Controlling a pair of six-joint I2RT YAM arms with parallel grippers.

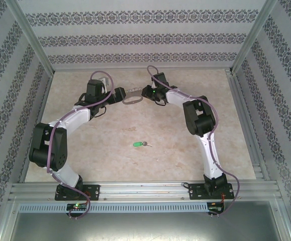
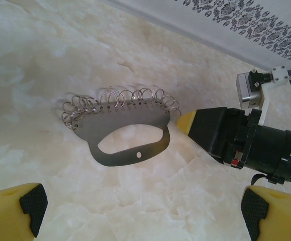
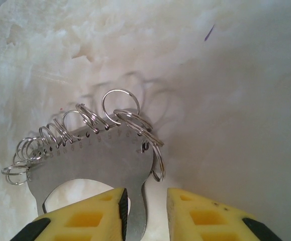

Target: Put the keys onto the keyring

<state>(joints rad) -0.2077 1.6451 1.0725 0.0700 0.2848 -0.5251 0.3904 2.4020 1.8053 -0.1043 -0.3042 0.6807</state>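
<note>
Between part-open yellow fingers (image 3: 87, 221) of right gripper (image 3: 146, 198) — end of flat grey metal keyring (image 3: 85, 160), stamped marks illegible; left gripper (image 2: 140, 221) wide open, empty.

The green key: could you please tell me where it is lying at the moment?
In the top external view, the green key lies alone near the middle of the table, well on the near side of the keyring.

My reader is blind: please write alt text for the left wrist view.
A flat grey keyring with small wire rings along one edge lies on a pale table, the right gripper at its end; the left gripper is open.
</note>
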